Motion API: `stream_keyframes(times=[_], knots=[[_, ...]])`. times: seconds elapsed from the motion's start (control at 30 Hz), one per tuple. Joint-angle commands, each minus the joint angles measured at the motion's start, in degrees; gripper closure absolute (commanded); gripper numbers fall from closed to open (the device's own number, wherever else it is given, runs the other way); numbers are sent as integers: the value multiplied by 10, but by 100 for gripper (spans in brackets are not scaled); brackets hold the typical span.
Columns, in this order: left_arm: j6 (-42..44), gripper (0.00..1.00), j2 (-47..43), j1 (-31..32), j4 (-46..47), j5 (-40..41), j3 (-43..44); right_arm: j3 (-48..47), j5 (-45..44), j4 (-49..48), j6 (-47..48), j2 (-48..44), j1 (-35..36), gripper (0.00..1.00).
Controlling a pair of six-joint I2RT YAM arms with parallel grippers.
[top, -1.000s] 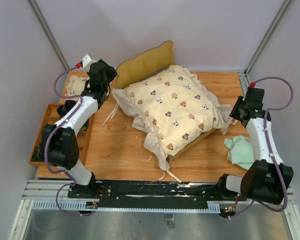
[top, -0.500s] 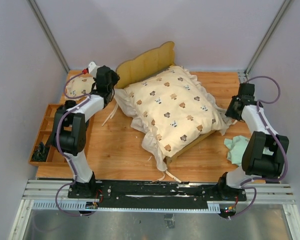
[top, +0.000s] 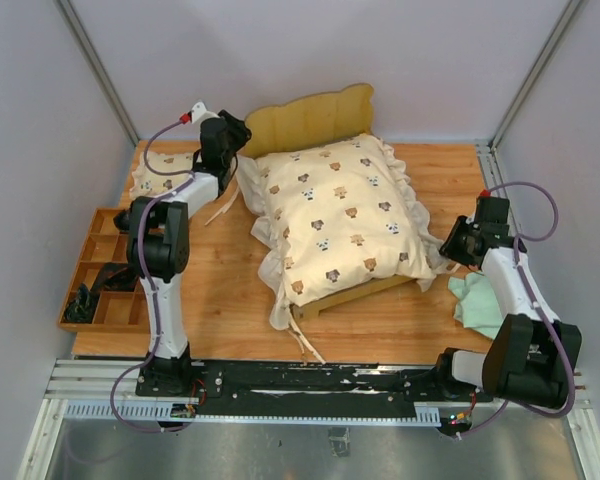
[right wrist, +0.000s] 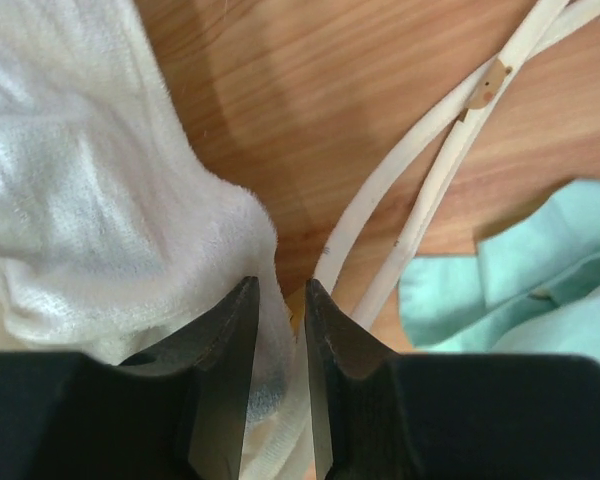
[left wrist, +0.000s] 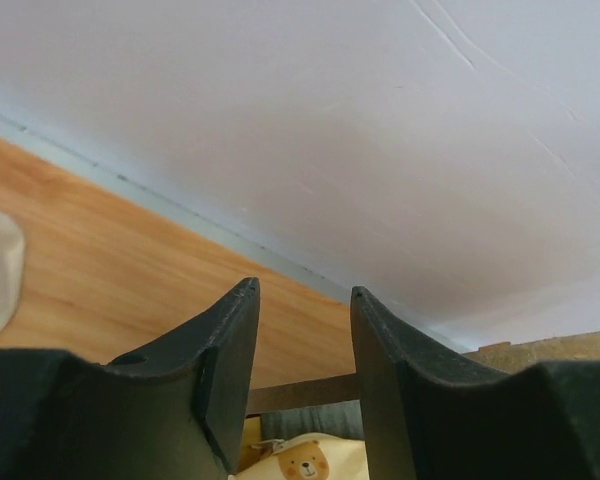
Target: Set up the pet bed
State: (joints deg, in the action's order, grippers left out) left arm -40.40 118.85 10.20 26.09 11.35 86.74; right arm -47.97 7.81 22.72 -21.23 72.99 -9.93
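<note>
Cream fleece is what your right gripper (right wrist: pixel 280 290) has got. Its jaws are nearly closed on a fold of the quilt (top: pixel 340 215) edge, at the right side of the pet bed (top: pixel 310 118). The bed sits mid-table toward the far side, headboard far, with the quilt spread on it and spilling over the left and right sides.

Your left gripper (left wrist: pixel 300 300) is at the far left corner by the headboard. Its fingers are a narrow gap apart, with nothing between the tips that I can see.

Looks to me like you're on the spread-and-tuck step. Next you'd want to draw that right edge out flat without dragging the frame along.

The wooden tray (top: pixel 102 225) on the left has something dark (top: pixel 80 300) in its near compartment. The arm partly hides the rest.
</note>
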Motion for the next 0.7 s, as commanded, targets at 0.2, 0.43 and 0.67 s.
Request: stream_keyframes(times=[0.2,0.43,0.67], knots=[[53,48,14,1,59,-110,42,78,63,78,-17,-131,18,73],[72,39,-106,-5,-6,-92,-57,90,93,71,22,-161,39,72],[93,37,-202,-4,-225,-51,-52,117,97,61,4,-179,108,74]])
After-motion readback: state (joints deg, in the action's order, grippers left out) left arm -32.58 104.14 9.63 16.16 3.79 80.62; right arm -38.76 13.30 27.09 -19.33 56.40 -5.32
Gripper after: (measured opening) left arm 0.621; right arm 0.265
